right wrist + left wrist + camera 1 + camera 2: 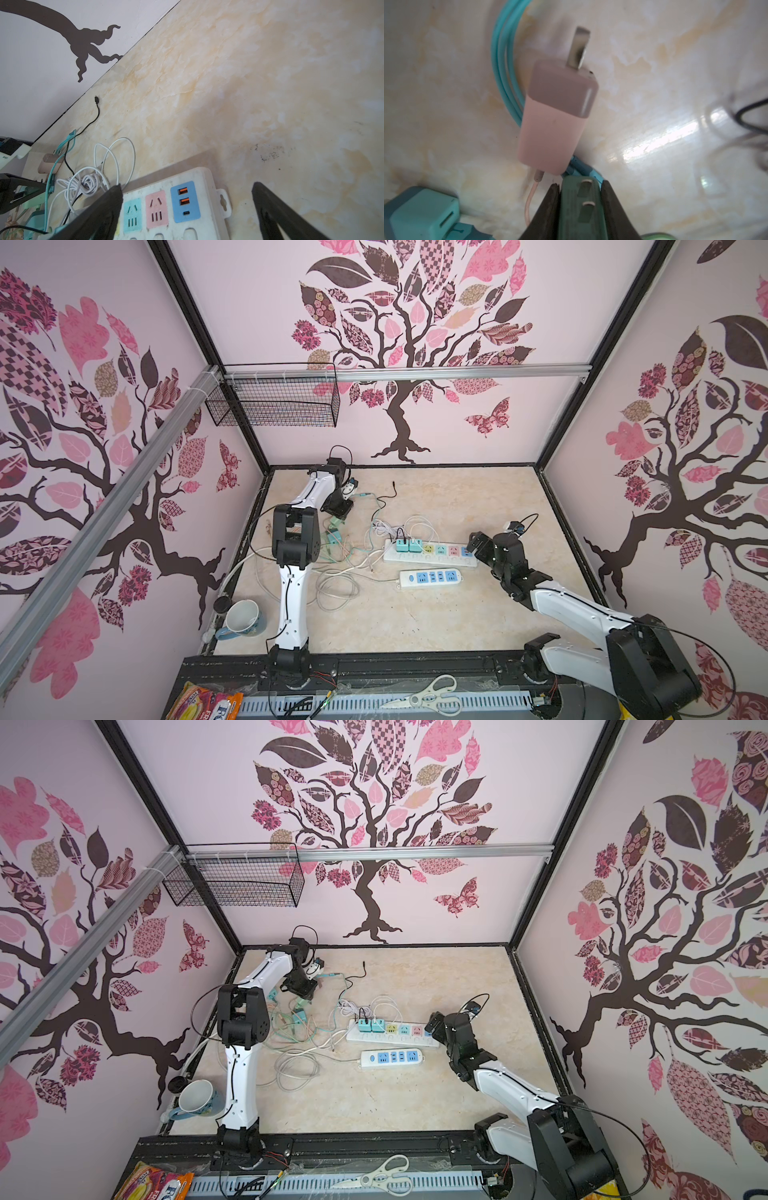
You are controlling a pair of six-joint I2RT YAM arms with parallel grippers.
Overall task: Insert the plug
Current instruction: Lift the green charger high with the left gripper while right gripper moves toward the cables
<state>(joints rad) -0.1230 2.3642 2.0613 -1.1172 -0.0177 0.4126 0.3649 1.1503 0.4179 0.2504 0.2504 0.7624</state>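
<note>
Green plug (571, 218) clamped in left claw (580, 184); right claw (187, 186) gapes wide above power strip (207, 178).

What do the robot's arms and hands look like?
The left arm and right arm have smooth white tubes joined by chunky black joints, with thin black cables along them. The left hand and right hand have black, pointed, wedge-shaped fingers.
</note>
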